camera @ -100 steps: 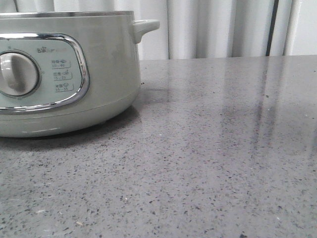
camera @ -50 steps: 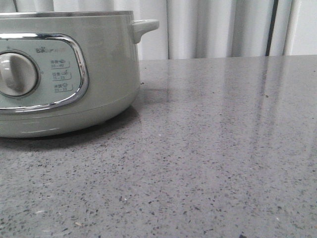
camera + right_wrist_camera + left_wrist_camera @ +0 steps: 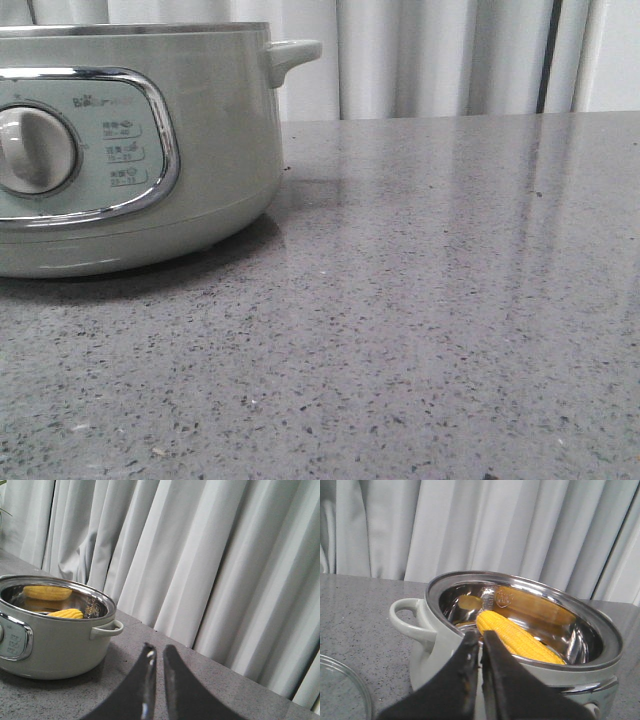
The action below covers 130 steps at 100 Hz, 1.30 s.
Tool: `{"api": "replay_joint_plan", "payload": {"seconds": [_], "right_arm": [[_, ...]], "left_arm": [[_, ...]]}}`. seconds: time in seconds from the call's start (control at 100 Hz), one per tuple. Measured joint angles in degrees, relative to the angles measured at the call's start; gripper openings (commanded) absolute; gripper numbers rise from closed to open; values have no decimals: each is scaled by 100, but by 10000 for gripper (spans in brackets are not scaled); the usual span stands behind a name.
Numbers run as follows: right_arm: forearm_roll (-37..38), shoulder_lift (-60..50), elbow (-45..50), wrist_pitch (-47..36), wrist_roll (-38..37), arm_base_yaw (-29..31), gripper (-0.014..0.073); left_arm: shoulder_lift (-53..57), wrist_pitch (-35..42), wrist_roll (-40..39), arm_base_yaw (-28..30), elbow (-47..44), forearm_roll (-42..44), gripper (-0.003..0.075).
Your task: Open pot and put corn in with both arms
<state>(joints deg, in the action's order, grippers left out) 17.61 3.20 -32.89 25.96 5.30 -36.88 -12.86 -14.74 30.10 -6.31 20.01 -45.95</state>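
The pale grey-green pot (image 3: pixel 200 150) stands at the left of the table with its lid off. The yellow corn (image 3: pixel 515 637) lies inside its shiny steel bowl, and its reflection shows on the bowl wall. My left gripper (image 3: pixel 481 635) is shut and empty, just outside the pot's rim (image 3: pixel 445 587) near the corn's tip. My right gripper (image 3: pixel 159 650) is shut and empty above the table, well off to the side of the pot (image 3: pixel 55 640). The corn (image 3: pixel 67 613) also shows in the right wrist view. Neither gripper shows in the front view.
A clear glass lid (image 3: pixel 340 690) lies on the grey speckled table (image 3: pixel 450 300) beside the pot. The pot has a stubby side handle (image 3: pixel 290 52). White curtains (image 3: pixel 440 55) hang behind the table's far edge.
In the front view the pot has not moved. A faint shadow on the table at the right has faded.
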Motion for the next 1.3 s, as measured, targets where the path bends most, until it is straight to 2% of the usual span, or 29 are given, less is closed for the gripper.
{"api": "replay_joint_plan", "payload": {"seconds": [0.44,0.63,0.76,0.9,0.98,1.12,1.3], "right_arm": [[0,0,4,0,0,0,5],[0,0,4,0,0,0,5],[0,0,4,0,0,0,5],[0,0,4,12,0,0,5],[0,0,4,12,0,0,5],[0,0,4,12,0,0,5],[0,0,4,12,0,0,5]], "left_arm": [[12,11,0,0,-199,101,-20],[492,126,-10,0,-992,2549,-20],[1023,506,-91,0,-1844,3284,-20],[1316,607,-881,0,-1981,4023,-20],[1316,434,-1577,0,-1981,4396,-20],[1316,-188,-2777,138,-1981,4554,-20],[1316,-305,-3199,342,-1981,4595,-20]]}}
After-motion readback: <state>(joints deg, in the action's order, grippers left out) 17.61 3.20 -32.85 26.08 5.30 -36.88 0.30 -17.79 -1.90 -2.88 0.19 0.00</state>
